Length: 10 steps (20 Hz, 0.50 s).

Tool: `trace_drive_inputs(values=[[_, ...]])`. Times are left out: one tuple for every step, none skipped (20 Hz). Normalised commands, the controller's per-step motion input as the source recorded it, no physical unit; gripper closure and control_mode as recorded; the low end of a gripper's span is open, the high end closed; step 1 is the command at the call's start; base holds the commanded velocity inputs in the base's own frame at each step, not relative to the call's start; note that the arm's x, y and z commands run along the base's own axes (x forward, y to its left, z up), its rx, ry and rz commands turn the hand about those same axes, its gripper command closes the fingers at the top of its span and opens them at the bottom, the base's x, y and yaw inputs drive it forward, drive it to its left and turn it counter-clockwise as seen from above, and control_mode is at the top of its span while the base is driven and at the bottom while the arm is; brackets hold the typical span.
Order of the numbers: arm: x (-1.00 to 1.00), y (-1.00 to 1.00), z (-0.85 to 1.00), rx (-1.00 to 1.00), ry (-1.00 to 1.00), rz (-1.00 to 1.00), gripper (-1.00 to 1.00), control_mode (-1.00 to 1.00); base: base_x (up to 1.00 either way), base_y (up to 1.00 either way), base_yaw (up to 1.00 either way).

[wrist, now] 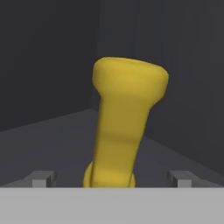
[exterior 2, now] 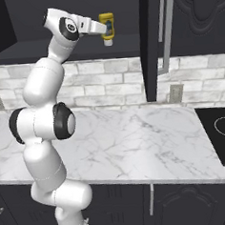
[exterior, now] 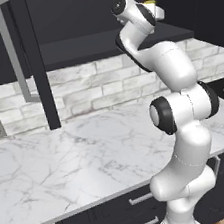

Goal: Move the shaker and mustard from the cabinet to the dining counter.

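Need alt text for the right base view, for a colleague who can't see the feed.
The white arm reaches up into the open black cabinet, its open hand at the yellow mustard bottle standing cap-down on the dark shelf. Below runs a marble worktop with a pale brick backsplash.

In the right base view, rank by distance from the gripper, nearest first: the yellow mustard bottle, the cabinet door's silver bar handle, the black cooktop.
1. Yellow mustard squeeze bottle: directly at the open gripper, inside the cabinet.
2. Silver bar handle: to the right.
3. Black cooktop: far lower right.
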Motion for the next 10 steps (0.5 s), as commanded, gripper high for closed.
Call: trace_drive_inputs(values=[[0.09,-0.09,0.00,0.00,0.00,-0.03,-1.00,-1.00,0.00,0.00,0.00],[0.11,-0.06,0.00,0.00,0.00,-0.03,-1.00,-1.00,0.00,0.00,0.00],[0.11,-0.06,0.00,0.00,0.00,-0.03,-1.00,-1.00,0.00,0.00,0.00],[0.12,-0.04,-0.01,0.00,0.00,-0.02,-1.00,-1.00,0.00,0.00,0.00],[0.14,0.00,-0.03,0.00,0.00,-0.01,-1.00,-1.00,0.00,0.00,0.00],[0.16,-0.01,-0.01,0.00,0.00,-0.01,-1.00,-1.00,0.00,0.00,0.00],[0.14,-0.01,-0.01,0.00,0.00,-0.01,-1.00,-1.00,0.00,0.00,0.00],[0.14,-0.02,0.00,0.00,0.00,-0.01,-1.00,-1.00,0.00,0.00,0.00],[0.11,0.00,0.00,0.00,0.00,-0.02,-1.00,-1.00,0.00,0.00,0.00],[0.04,0.00,0.00,0.00,0.00,-0.03,-1.00,-1.00,0.00,0.00,0.00]])
